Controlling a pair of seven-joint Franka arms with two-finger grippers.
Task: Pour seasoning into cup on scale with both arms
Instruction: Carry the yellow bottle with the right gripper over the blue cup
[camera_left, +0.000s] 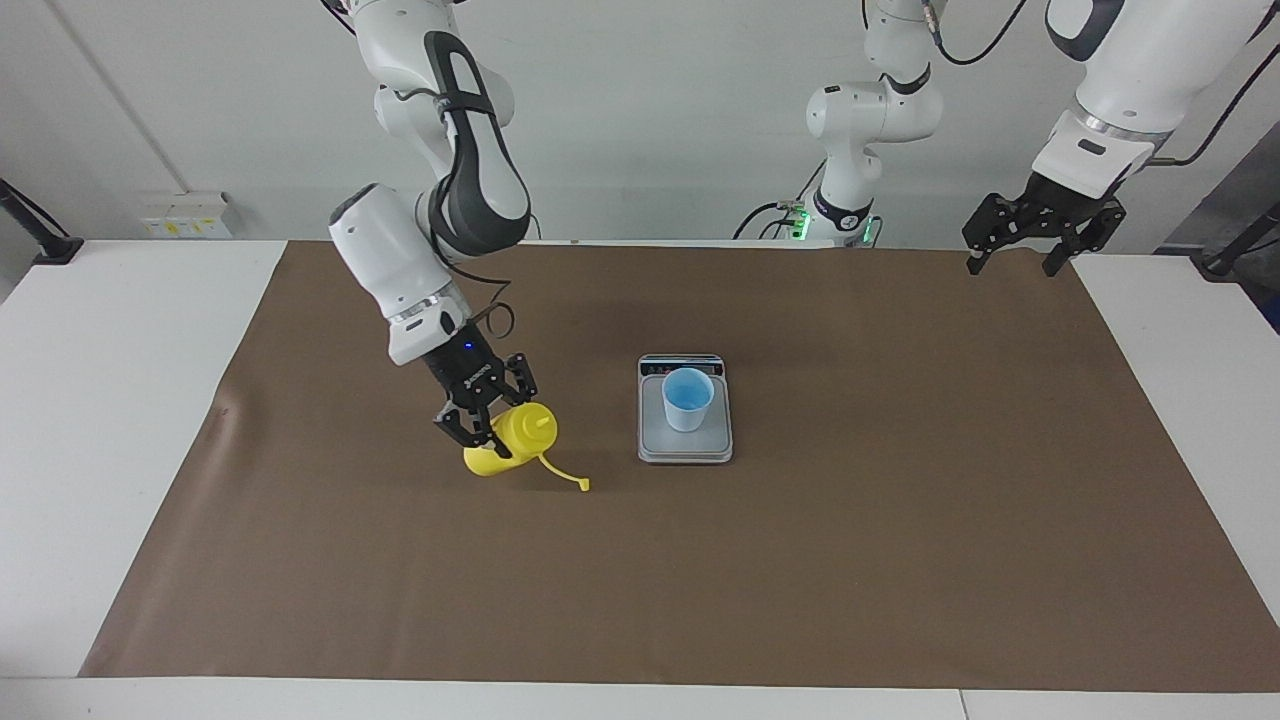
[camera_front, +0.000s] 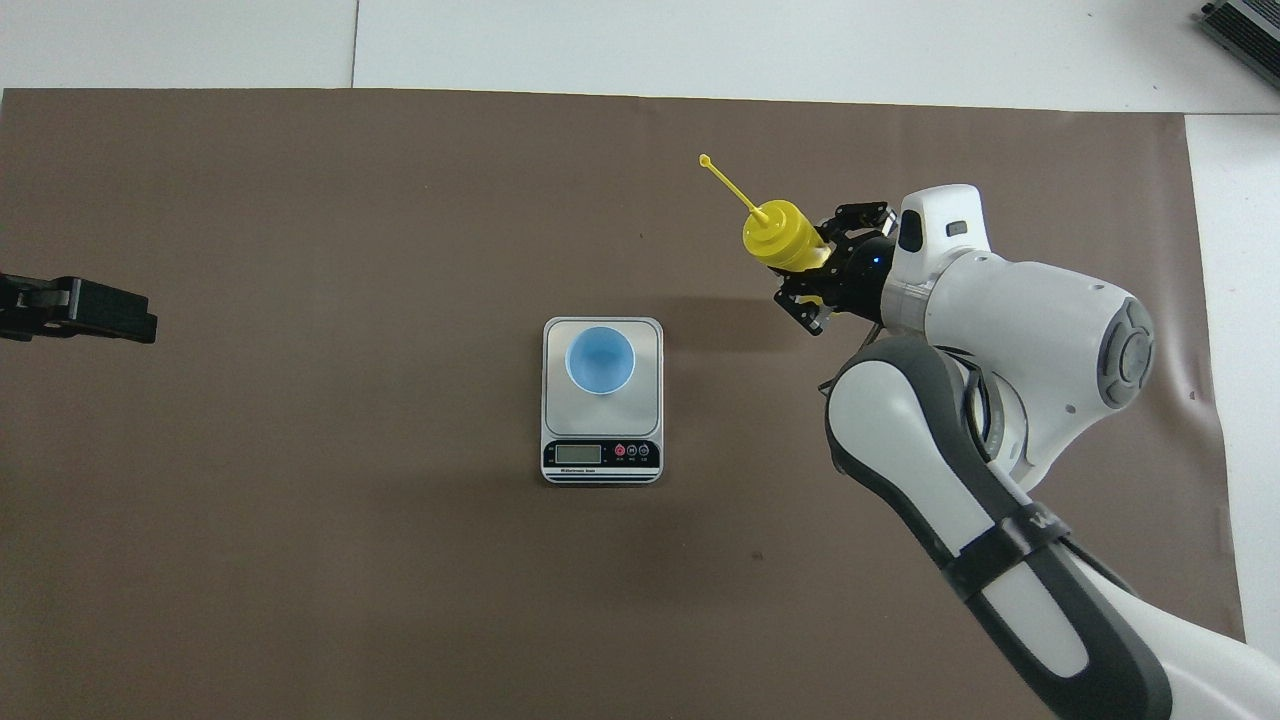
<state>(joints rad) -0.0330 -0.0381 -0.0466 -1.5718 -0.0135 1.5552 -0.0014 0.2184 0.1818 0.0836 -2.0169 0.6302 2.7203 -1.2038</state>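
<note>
The right gripper (camera_left: 487, 425) is closed tight on the seasoning (camera_left: 512, 441), a little yellow bottle, up in the air over the brown mat (camera_left: 900, 560) toward the right arm's end of the table from the scale (camera_left: 685, 440). The bottle sits between the two fingers, gripped around its body, and it leans so its nozzle points past the scale. Its little cap (camera_left: 583, 485) sticks out on a thin strap. The cup (camera_left: 687, 398) stands on the scale, well apart from the bottle. What could go wrong? The bottle is already tipped with its cap off, so I think some seasoning could drip on the mat before it gets over the cup – or the loose cap could bump the cup. The left gripper (camera_left: 1020, 245) waits with fingers open, high over the mat's edge toward the left arm's end from the scale.
</note>
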